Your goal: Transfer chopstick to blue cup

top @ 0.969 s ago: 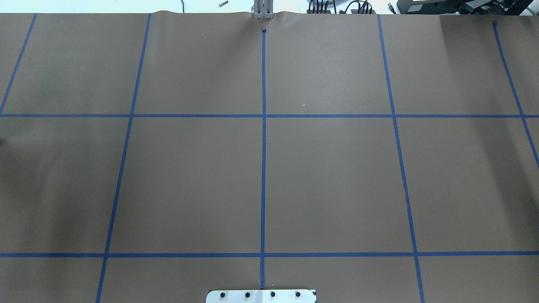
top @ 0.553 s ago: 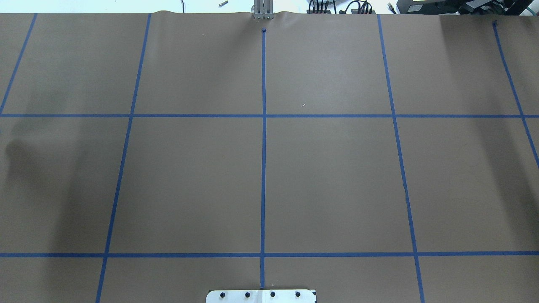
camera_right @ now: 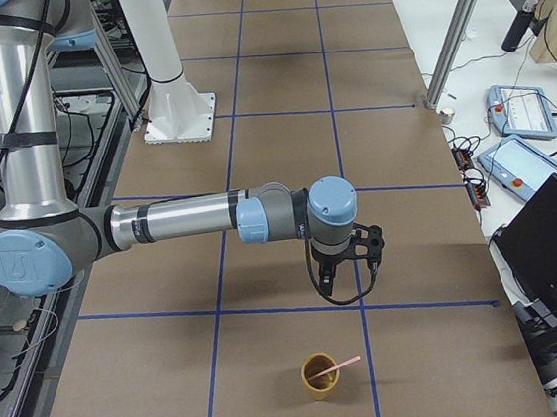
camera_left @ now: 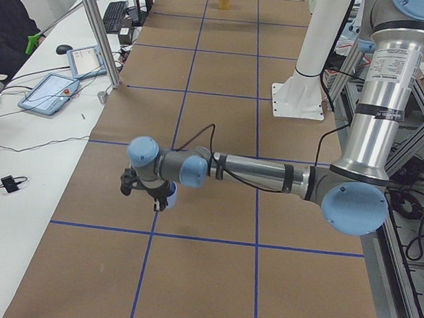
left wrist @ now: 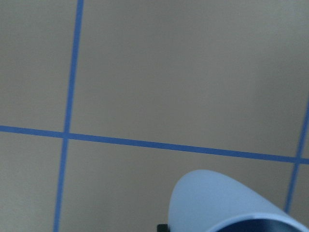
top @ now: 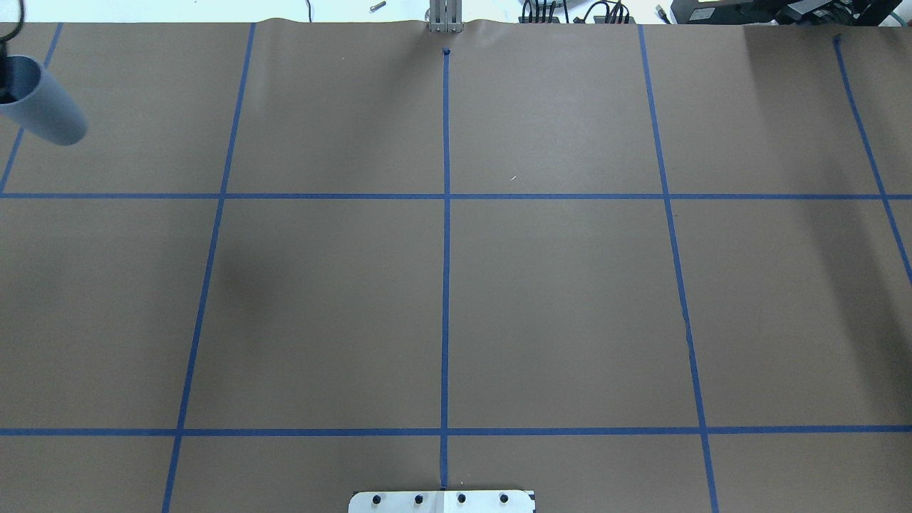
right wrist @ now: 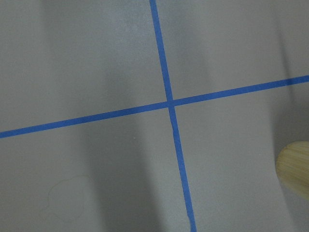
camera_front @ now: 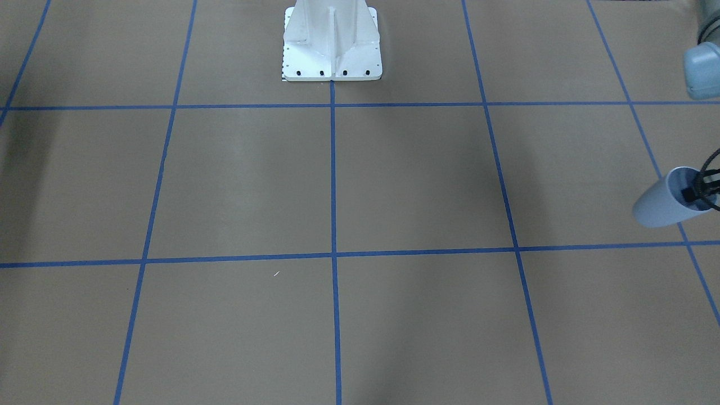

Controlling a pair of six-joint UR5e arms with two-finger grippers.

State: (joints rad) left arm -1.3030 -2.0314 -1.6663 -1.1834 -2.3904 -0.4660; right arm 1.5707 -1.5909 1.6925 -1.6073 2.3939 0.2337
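While the left hand (camera_front: 700, 191) is pinching the rim of the blue cup (camera_front: 659, 203) over the bench (camera_front: 394, 185), the chopstick (camera_right: 337, 366) is leaning in a tan cup (camera_right: 319, 383) near the right hand (camera_right: 348, 281); whether that hand is spread or pressed together, I cannot tell.

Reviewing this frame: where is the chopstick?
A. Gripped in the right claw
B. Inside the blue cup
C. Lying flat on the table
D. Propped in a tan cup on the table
D: the exterior right view shows the chopstick leaning out of the tan cup, while the blue cup sits tilted in the left claw with nothing pink in it.
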